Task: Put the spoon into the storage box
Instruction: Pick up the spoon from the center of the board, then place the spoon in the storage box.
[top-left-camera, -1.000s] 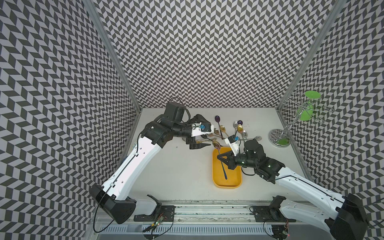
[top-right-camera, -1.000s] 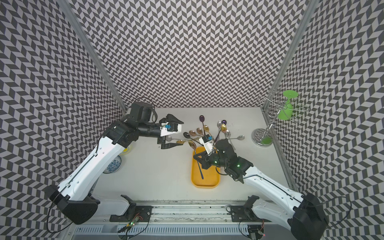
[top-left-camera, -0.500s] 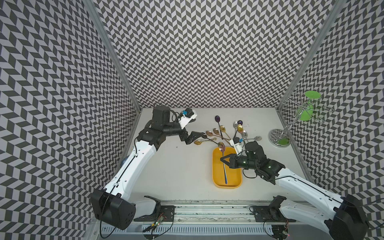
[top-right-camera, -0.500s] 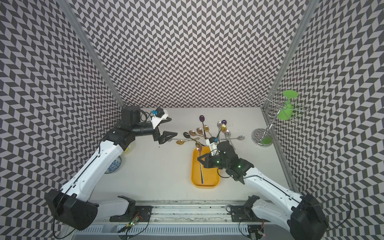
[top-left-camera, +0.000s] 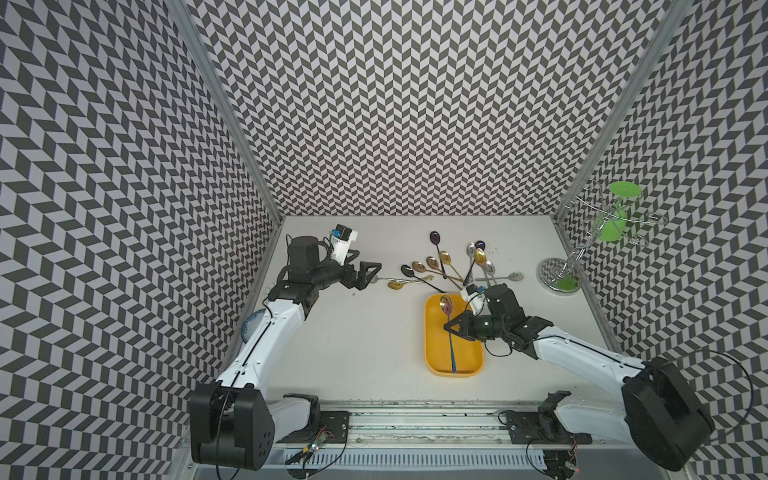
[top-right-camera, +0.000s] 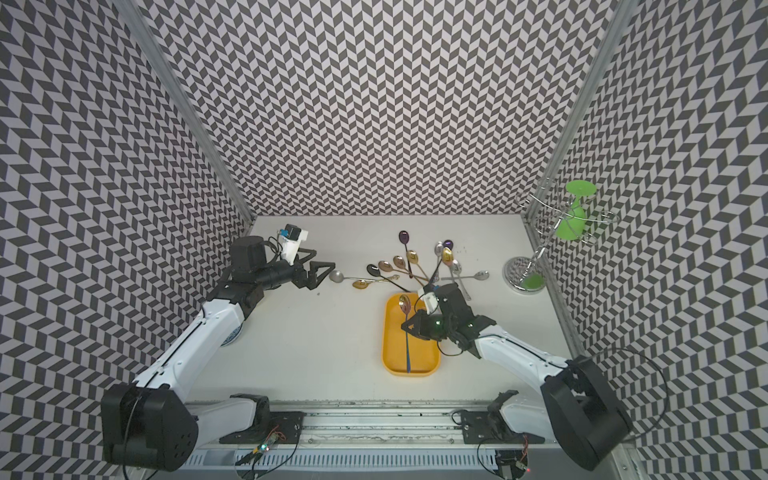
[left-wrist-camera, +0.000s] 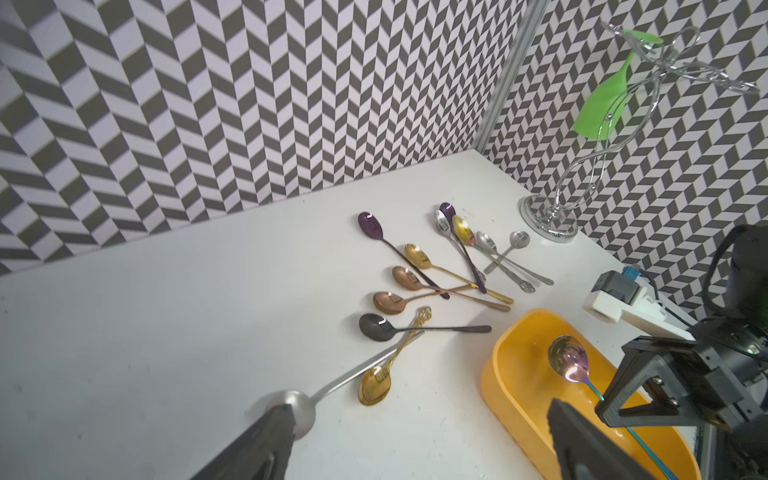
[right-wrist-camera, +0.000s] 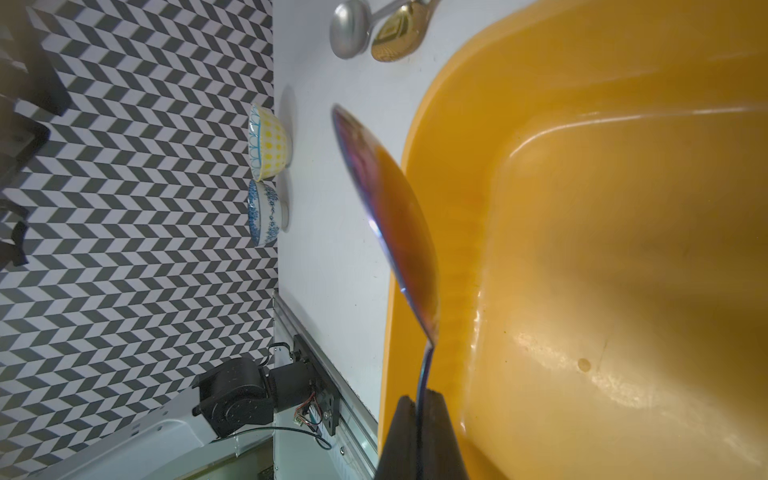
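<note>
While clamped on an iridescent blue-handled metal spoon (top-left-camera: 447, 304), right gripper (top-left-camera: 450, 329) low over shallow yellow plastic storage box (top-left-camera: 473, 358); left gripper (left-wrist-camera: 419, 409) spread wide near silver spoon (left-wrist-camera: 306, 409).

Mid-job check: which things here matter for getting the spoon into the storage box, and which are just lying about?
In the job: right gripper, shut on the iridescent spoon; the yellow storage box under it.
Lying about: loose spoons on the table; wire rack with green glass; two patterned bowls; left gripper, open and empty.

Table (top-left-camera: 353, 332) w/ spoons (top-left-camera: 417, 266), storage box (top-left-camera: 434, 345), bowls (right-wrist-camera: 268, 141)
</note>
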